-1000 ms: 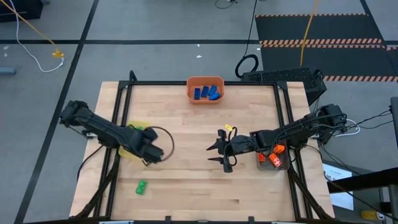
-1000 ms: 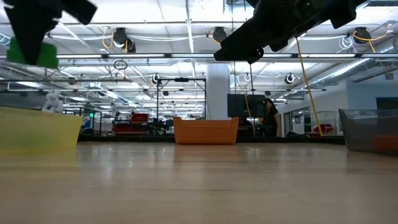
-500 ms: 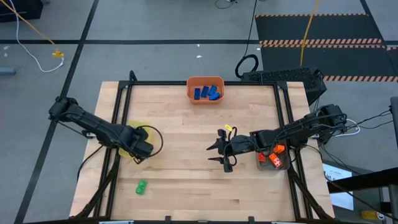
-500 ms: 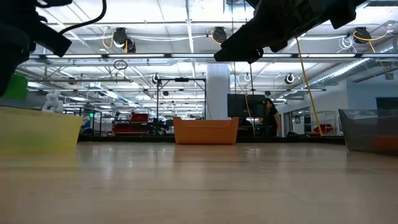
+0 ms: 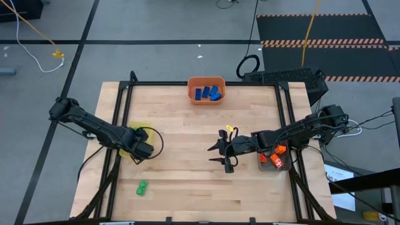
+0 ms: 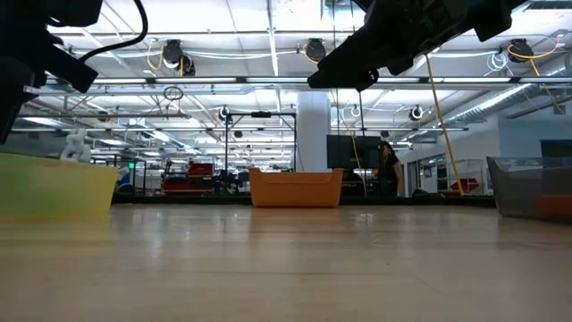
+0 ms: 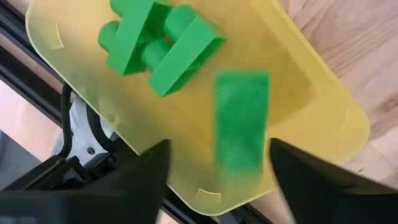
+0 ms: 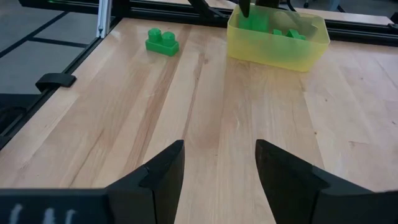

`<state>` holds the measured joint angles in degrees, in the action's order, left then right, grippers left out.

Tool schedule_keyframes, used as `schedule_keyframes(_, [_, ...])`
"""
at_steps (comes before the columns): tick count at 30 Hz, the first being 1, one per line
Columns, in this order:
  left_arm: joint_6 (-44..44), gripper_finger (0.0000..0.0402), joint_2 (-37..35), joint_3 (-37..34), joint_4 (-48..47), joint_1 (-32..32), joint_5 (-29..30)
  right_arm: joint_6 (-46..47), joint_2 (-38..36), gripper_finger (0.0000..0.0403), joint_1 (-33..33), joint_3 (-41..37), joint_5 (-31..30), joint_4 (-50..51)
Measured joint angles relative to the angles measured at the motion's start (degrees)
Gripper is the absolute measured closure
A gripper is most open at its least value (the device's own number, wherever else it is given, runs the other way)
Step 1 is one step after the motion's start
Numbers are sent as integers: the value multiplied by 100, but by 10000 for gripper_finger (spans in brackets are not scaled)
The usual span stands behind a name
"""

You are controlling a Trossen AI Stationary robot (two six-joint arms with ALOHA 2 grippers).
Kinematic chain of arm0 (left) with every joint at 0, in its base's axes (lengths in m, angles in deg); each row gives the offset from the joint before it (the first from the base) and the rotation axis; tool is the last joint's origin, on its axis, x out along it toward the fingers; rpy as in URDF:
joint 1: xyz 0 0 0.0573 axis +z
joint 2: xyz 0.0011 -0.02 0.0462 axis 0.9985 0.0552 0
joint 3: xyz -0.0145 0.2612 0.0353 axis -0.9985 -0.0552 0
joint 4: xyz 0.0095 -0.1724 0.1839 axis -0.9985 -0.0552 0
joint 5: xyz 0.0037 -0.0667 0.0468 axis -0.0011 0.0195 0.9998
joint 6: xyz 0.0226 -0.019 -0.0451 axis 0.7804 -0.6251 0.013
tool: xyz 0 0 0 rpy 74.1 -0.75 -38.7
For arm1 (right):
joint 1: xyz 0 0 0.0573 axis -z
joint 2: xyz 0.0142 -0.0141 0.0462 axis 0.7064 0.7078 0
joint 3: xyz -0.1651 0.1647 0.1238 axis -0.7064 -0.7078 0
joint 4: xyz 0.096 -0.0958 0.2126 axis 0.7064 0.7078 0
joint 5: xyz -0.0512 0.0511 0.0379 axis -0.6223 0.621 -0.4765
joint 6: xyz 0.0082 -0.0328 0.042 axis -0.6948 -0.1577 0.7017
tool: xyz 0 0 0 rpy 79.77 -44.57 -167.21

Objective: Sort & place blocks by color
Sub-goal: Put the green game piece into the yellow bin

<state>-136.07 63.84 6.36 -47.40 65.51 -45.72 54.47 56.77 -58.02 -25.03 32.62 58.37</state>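
Observation:
My left gripper [image 5: 142, 150] hangs open over the yellow bin [image 5: 130, 142] at the table's left. In the left wrist view a blurred green block [image 7: 241, 127] shows between the fingers, touching neither, above the bin's floor [image 7: 298, 87]. Two or three green blocks [image 7: 158, 43] lie in the bin. One green block [image 5: 142, 187] lies on the table near the front left, and also shows in the right wrist view [image 8: 161, 42]. My right gripper [image 5: 225, 154] is open and empty above the table's middle.
An orange bin [image 5: 206, 91] with blue blocks stands at the far edge, middle. A grey bin [image 5: 275, 160] with orange blocks stands at the right, under my right arm. Bare wood lies between the bins and along the front.
My left gripper has gone toward the table's left edge with a green block and stopped over the yellow bin. In the low view the block has sunk from the gripper's height down toward the bin and out of sight. My right arm has kept still.

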Motion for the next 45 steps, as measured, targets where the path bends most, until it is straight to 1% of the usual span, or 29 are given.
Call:
schedule_keyframes(2, [-56,78,0,0,-2,0,-4,0,0,216,0,0,0,-2])
schedule_keyframes(4, [-100,38,0,0,-4,0,-57,0,0,216,0,0,0,-2])
schedule_keyframes(6, [-160,17,0,0,-6,4,-86,0,0,216,0,0,0,-2])
schedule_keyframes(8, [-223,11,0,0,-7,4,-137,0,0,216,0,0,0,-2])
schedule_keyframes(11, [-277,19,0,4,-7,8,-494,0,0,216,0,0,0,-2])
schedule_keyframes(14, [-379,43,0,130,-15,7,-1029,-10,0,216,0,0,0,-2])
schedule_keyframes(16, [-389,60,0,304,4,-18,-1209,-44,0,216,0,0,0,-2])
schedule_keyframes(20, [-329,94,0,815,46,-119,-1223,-57,0,216,0,0,0,-2])
schedule_keyframes(22, [-345,107,0,1069,220,-215,-1076,-57,0,216,0,0,0,-2])
schedule_keyframes(24, [-479,116,-2,1233,586,-369,-936,-57,0,216,0,0,0,0])
schedule_keyframes(27, [-937,130,63,1225,1240,-686,-886,-57,0,216,0,0,0,0])
schedule_keyframes(30, [-1376,147,351,1171,1536,-1038,-1122,-39,0,216,-11,0,0,0])
schedule_keyframes(33, [-1787,162,673,1167,1663,-1368,-1522,-22,0,216,-13,0,2,-2])
schedule_keyframes(36, [-2240,168,895,1163,1908,-1671,-1799,-18,0,216,-11,0,2,-2])
schedule_keyframes(38, [-2528,168,966,1163,2205,-1827,-1803,-17,0,216,-11,0,2,-3])
schedule_keyframes(42, [-3112,162,1091,1165,2359,-1991,-1686,-17,0,216,-12,-2,2,-62])
schedule_keyframes(45, [-3413,157,1274,1165,2185,-2059,-1429,9,0,216,-13,-2,2,-175])
